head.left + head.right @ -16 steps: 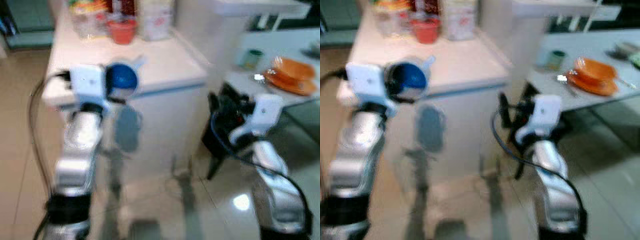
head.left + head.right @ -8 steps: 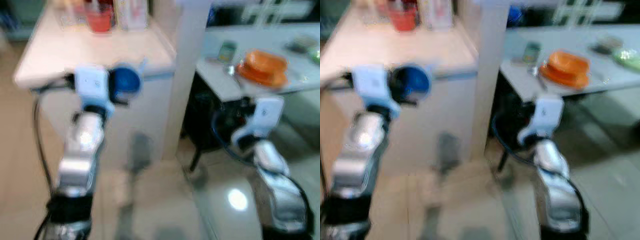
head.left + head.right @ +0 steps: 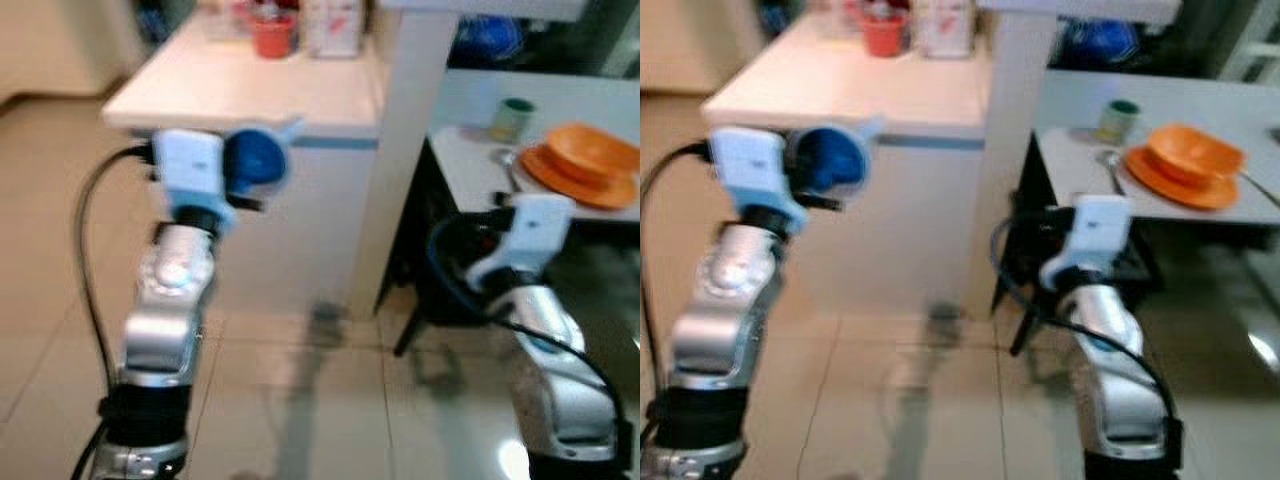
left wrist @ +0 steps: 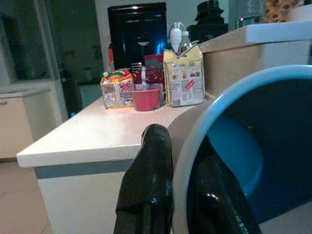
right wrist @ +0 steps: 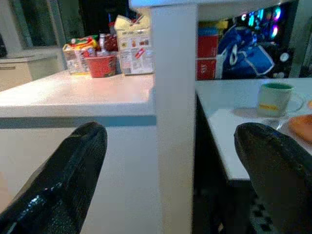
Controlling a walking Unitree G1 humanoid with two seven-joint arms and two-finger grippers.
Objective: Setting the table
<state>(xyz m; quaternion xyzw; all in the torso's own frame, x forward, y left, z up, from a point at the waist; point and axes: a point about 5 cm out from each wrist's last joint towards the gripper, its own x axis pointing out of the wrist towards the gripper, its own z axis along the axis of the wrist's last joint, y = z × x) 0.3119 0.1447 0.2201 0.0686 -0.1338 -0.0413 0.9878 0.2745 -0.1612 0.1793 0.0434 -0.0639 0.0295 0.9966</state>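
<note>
Blue mug (image 4: pixel 243 146), rim pinched in left claw (image 4: pixel 183 195); right claw (image 5: pixel 170 165) wide, empty.

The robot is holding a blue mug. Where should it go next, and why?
Probably a turn and step to its right, toward the table. The left end effector grips the rim of the blue mug, held up in front of the white counter. The orange dishes, a spoon and a mug already sit on that table, so the blue mug likely belongs there. The right end effector is open.
</note>
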